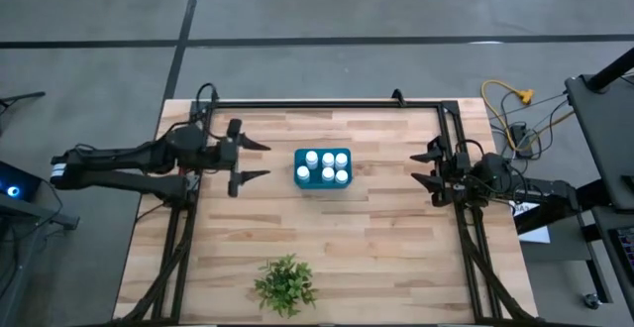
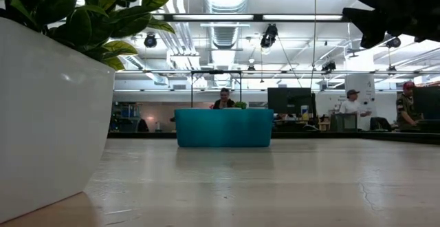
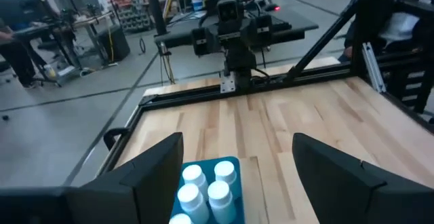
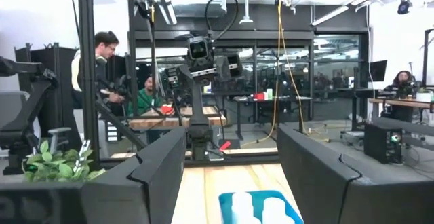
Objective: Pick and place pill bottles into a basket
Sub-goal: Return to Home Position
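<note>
Left gripper (image 1: 265,161) hangs just beside the small teal-blue rectangular basket (image 1: 324,186), jaws wide, holding nothing; risk as I judge it: a low or skewed pull-back could clip the basket wall, sliding or tipping it; right gripper (image 1: 416,167) waits at the right edge of the light wooden desk (image 1: 376,238), jaws wide, empty. Basket sits mid-desk; six tiny white capped pill bottles (image 1: 328,159) stand upright inside, two rows; no bottle shows outside it.

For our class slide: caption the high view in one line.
Six pill bottles in the basket mid-table; left gripper and right gripper flank it, both open.
</note>
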